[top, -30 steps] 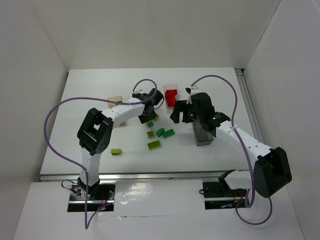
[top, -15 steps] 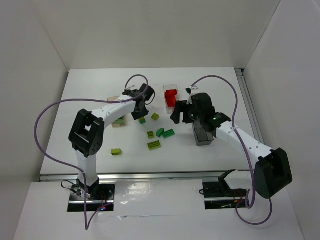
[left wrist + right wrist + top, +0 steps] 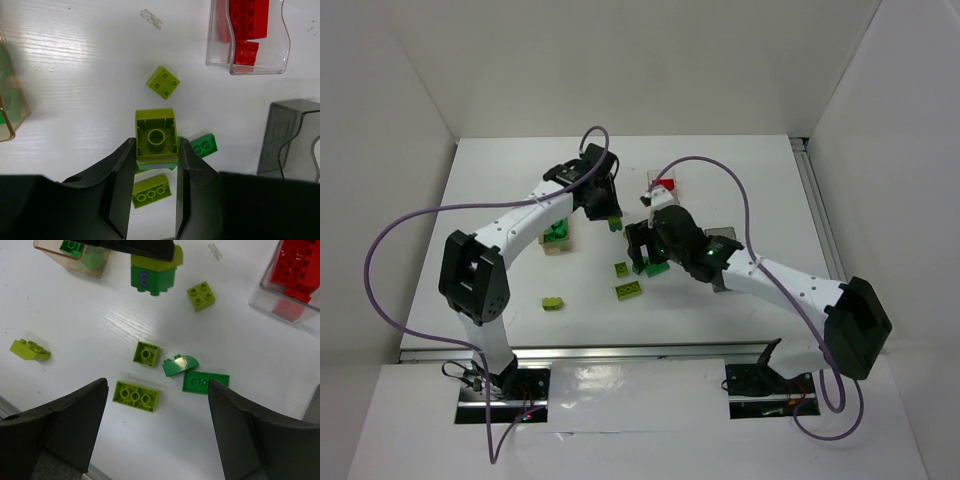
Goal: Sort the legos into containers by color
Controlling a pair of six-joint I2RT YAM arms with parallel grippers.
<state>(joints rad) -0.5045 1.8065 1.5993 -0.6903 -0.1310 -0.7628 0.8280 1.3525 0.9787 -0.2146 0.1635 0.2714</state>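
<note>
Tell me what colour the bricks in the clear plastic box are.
Red bricks lie in the clear plastic box, best seen from the left wrist view.

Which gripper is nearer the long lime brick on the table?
Right. The right gripper hovers open near the long lime brick; the left gripper is farther back, holding a brick stack.

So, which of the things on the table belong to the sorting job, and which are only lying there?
Belong to the job:
left gripper, shut on a brick stack (lime on dark green)
right gripper, open
loose lime bricks, loose dark green bricks
red bricks in the clear box
tan box, smoky box

Only lying there:
small clear scrap on the table
</note>
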